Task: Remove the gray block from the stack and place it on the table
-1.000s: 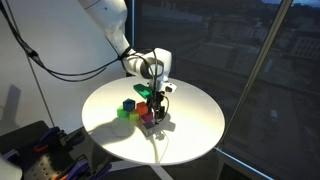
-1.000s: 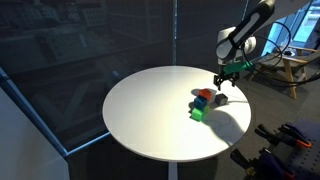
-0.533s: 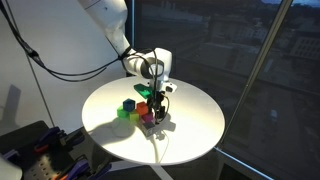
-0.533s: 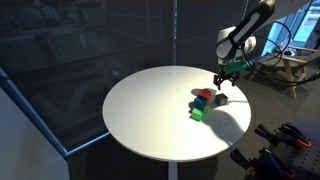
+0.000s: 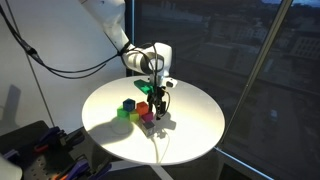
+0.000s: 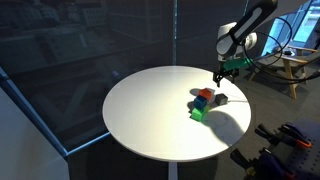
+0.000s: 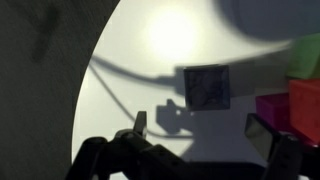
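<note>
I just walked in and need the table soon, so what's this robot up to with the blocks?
The robot arm holds its hand open and empty over the round white table. The gray block lies flat on the table under the hand, apart from the magenta cube and the green cube beside it. The gray block looks already set down on its own, and nothing is gripped right now.
</note>
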Controlling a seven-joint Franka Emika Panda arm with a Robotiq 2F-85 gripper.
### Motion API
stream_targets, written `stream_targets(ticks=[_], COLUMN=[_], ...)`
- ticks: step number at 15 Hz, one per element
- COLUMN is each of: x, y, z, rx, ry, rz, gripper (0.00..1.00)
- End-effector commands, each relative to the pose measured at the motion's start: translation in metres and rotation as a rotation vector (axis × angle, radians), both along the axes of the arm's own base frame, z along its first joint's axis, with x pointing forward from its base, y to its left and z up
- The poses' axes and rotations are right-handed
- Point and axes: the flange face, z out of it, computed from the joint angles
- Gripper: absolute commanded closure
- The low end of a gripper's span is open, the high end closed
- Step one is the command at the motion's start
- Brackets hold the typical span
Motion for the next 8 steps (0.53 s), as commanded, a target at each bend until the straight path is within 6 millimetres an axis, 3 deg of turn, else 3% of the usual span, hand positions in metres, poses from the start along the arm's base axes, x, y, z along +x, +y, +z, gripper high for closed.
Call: stream_targets(ticks=[1, 8], x=[-0.007, -0.017], y=[0.008, 0.033], z=[0.028, 0.067], rx=[0.016, 0.044], ry=[-0.015, -0.027], rz=[0.036, 0.121], gripper=[0.00, 0.00])
